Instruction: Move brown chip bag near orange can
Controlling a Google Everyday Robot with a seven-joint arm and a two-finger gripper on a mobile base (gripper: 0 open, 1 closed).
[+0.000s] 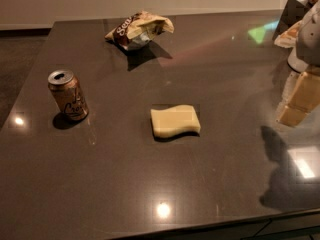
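Note:
The brown chip bag lies crumpled at the far middle of the dark table, brown and tan-yellow with white lettering. The orange can stands upright at the left side of the table, silver top up, well apart from the bag. My gripper hangs above the table's right side, at the frame's right edge, far from both the bag and the can. It holds nothing that I can see.
A pale yellow wavy-edged sponge lies in the middle of the dark glossy table. Some objects sit at the far right corner. The table's front edge runs along the bottom, the left edge beside dark floor.

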